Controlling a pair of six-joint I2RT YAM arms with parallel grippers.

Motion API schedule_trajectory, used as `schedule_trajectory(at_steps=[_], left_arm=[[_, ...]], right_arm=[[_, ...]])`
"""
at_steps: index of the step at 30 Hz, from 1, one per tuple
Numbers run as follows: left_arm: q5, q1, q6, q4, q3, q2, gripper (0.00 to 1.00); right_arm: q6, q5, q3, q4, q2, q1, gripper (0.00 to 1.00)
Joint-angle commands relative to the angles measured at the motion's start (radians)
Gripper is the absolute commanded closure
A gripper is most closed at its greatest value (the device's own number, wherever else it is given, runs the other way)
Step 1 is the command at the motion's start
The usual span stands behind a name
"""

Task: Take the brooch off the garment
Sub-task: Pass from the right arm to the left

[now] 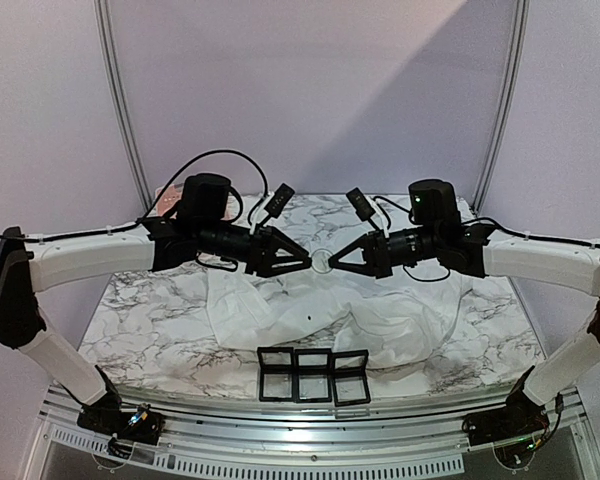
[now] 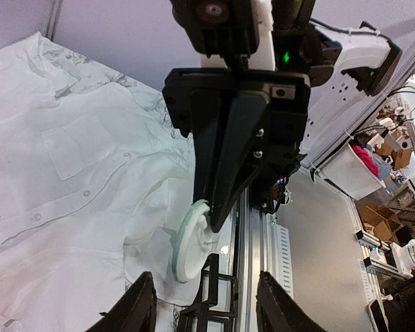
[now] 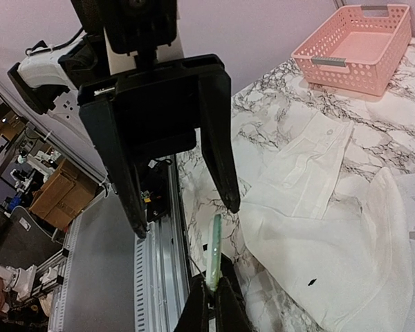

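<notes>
The brooch (image 1: 321, 262), a round pale disc with a greenish rim, hangs in the air above the table between my two grippers. My right gripper (image 3: 211, 294) is shut on its right edge, and it appears edge-on there as the brooch (image 3: 214, 252). In the left wrist view the brooch (image 2: 189, 242) faces sideways under the right gripper's (image 2: 218, 207) tips. My left gripper (image 2: 207, 304) is open, its fingers (image 3: 228, 197) standing either side of the disc without touching it. The white garment (image 1: 280, 315) lies crumpled on the table below, apart from the brooch.
A row of black open-frame trays (image 1: 313, 374) stands at the table's front edge, below the grippers. A pink basket (image 3: 353, 41) sits at the back left of the marble table (image 1: 150, 320). The garment (image 3: 332, 228) carries a small dark mark.
</notes>
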Motion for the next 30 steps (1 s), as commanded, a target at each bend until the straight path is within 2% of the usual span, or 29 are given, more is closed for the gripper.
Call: schedule_trajectory(at_steps=[1,9,24,30], left_arm=[[0.009,-0.007,-0.001,-0.017,0.023,0.011,0.53],[0.013,-0.015,-0.002,-0.030,0.030,0.028,0.63],[0.027,-0.024,-0.007,-0.038,0.044,0.050,0.72],[0.034,-0.027,-0.010,-0.038,0.045,0.057,0.83]], right_arm=[[0.002,-0.025,0.019,0.001,0.014,0.012,1.00],[0.001,-0.032,0.035,-0.001,0.036,0.020,1.00],[-0.004,-0.044,0.048,-0.010,0.045,0.023,1.00],[-0.007,-0.046,0.055,-0.012,0.052,0.025,1.00]])
